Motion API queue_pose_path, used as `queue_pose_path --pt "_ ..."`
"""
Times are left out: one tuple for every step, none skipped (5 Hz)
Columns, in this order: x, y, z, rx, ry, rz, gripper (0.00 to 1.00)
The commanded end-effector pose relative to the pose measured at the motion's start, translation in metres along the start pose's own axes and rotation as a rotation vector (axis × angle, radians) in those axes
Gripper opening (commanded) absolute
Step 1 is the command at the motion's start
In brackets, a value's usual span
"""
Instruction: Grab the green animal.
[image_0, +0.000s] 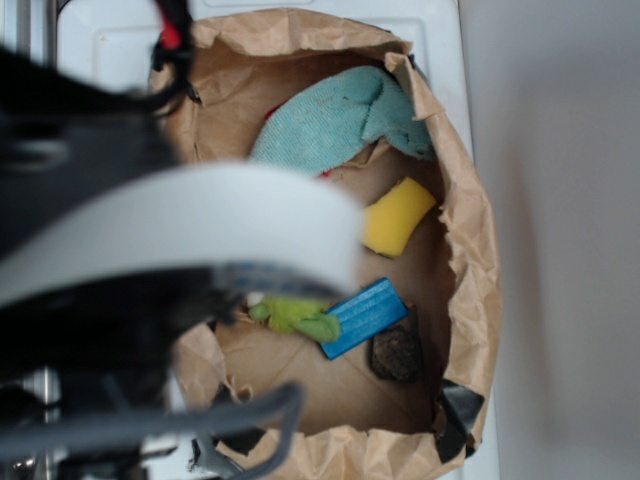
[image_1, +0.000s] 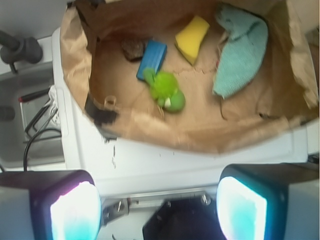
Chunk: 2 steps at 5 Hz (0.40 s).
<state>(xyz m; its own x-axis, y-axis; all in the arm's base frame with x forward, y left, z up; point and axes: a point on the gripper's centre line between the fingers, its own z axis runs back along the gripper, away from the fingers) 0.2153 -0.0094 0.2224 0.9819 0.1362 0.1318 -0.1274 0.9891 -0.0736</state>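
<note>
A: What holds everything here?

B: A brown paper bag (image_1: 75, 65), opened wide with its rim rolled back, lying on a white appliance top (image_1: 165, 165). Rolled down like that, its walls stay low, so an arm can reach in from above.

A: And inside?

B: Largest is the teal rag (image_1: 240, 55), slumped against the bag's wall at one end. Next the yellow sponge (image_1: 192, 31), near the rag. Then a blue block (image_1: 152, 57), with a dark lump (image_1: 132, 48) touching its far end.

A: The green animal?

B: The green animal (image_1: 167, 90) lies on the bag's floor near the middle, one limb touching the blue block, white face patch toward the near wall. In the exterior view only part of it shows; the arm covers the rest.

A: Where is the claw?

B: The claw (image_1: 160, 210) hangs above and outside the bag, over the white top, fingers (image_1: 75, 212) spread wide apart with nothing between them. I'd judge it is held high to clear the rim before descending.

A: Any risk?

B: The block sits so close that a finger might land on it.
</note>
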Motion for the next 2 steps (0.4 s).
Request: queue_pose_path --pt "0.039 0.031 -0.026 -0.147 0.008 0.076 1.0" --pt "0.046 0.041 -0.042 -0.169 0.012 0.137 1.0"
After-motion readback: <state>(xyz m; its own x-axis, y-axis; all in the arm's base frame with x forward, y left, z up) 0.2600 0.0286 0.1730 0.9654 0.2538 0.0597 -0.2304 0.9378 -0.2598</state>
